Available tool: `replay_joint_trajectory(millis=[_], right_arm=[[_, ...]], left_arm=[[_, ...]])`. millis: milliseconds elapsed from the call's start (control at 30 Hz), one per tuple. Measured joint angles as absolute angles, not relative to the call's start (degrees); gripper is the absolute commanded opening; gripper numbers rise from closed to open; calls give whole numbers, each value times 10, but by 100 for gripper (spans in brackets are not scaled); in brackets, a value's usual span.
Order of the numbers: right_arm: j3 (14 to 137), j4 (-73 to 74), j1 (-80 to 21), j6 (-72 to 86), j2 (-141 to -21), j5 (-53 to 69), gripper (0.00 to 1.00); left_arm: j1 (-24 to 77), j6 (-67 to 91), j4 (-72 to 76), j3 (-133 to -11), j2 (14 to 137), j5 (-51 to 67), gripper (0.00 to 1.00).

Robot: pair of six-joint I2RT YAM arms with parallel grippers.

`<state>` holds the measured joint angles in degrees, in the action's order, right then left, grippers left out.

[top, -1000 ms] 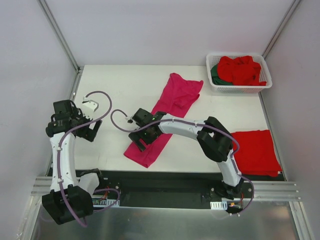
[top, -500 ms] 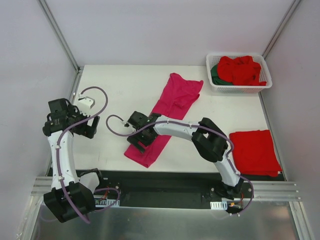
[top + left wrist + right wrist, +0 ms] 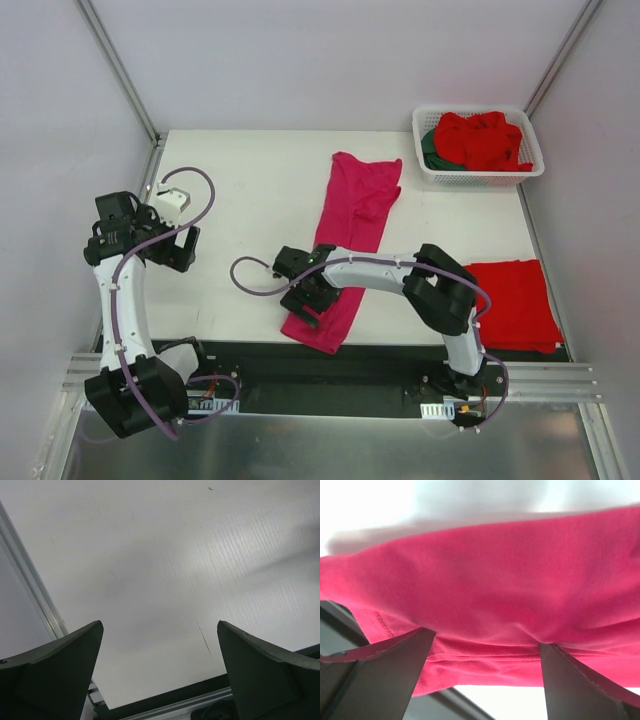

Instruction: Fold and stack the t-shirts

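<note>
A magenta-pink t-shirt (image 3: 355,205) lies as a long folded strip from the table's middle back down to the near edge. My right gripper (image 3: 305,295) sits on its near end, jaws wide apart. In the right wrist view the pink cloth (image 3: 510,580) bunches across and between the spread fingers of the right gripper (image 3: 486,640). A bright red t-shirt (image 3: 512,300) lies folded flat at the right front. My left gripper (image 3: 172,250) hovers open over bare table at the left; the left wrist view shows the left gripper (image 3: 160,625) with nothing between its fingers.
A white slotted basket (image 3: 478,175) at the back right holds a crumpled red shirt (image 3: 480,138) over a dark green one (image 3: 430,148). A metal rail (image 3: 150,175) runs along the table's left side. The black base strip (image 3: 330,355) borders the near edge.
My right gripper has slid toward the near edge and rightward, dragging the pink shirt's near end with it; the strip now lies straighter. The left gripper drifted slightly left and back.
</note>
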<state>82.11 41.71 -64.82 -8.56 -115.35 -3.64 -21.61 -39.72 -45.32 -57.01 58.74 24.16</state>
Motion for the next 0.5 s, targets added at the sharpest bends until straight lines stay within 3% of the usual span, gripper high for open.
replay_joint_trajectory(millis=[267, 500], right_arm=[[761, 478, -670, -79, -1117, -34, 92], [757, 530, -671, -65, -1086, -119, 92]], left_arm=[[-216, -398, -453, -578, 599, 266, 99], [-216, -398, -452, -579, 615, 277, 100]])
